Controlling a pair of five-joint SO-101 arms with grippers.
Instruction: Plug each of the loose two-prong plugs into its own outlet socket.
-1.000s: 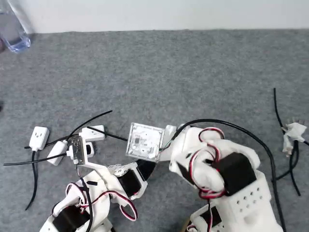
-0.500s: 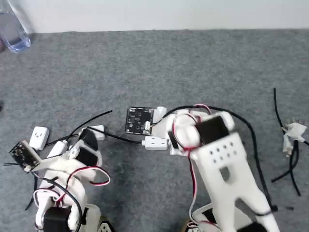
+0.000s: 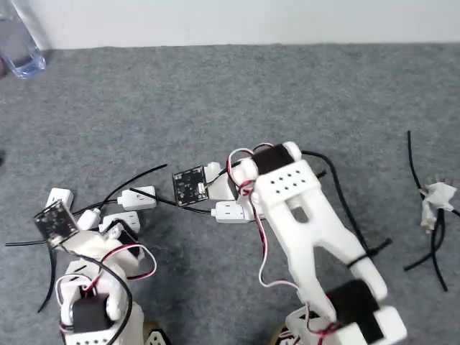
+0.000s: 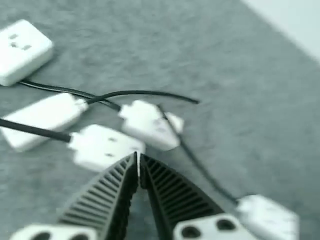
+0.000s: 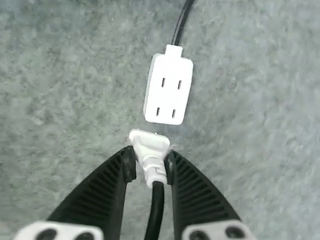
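White two-prong plug (image 5: 148, 142) is clamped in my right pincer (image 5: 149, 159), with its black cord trailing back between the fingers. Prong end faces the outlet socket (image 5: 168, 95), just beside it but not touching, with a thin strip of grey between them. Socket lies flat, slots up, its own black cord leaving from the far end. From the high view it sits near the middle of the desk (image 3: 287, 100), tucked against the right arm (image 3: 302, 208). Left pincer (image 4: 138, 159) has its fingers together with nothing between them, and hangs over the cluster on the desk's left side. Just past its tips lies a white cord end (image 4: 107, 145), with another white piece (image 4: 150, 125) beside it; both are too blurred for me to tell plug from socket. Square socket (image 4: 22, 50) is farther out, slots up, apart from those two. Grey felt-like cover across the desk. Off at the right edge is a white fitting (image 3: 435, 195) among loose black cords, well apart from both arms.
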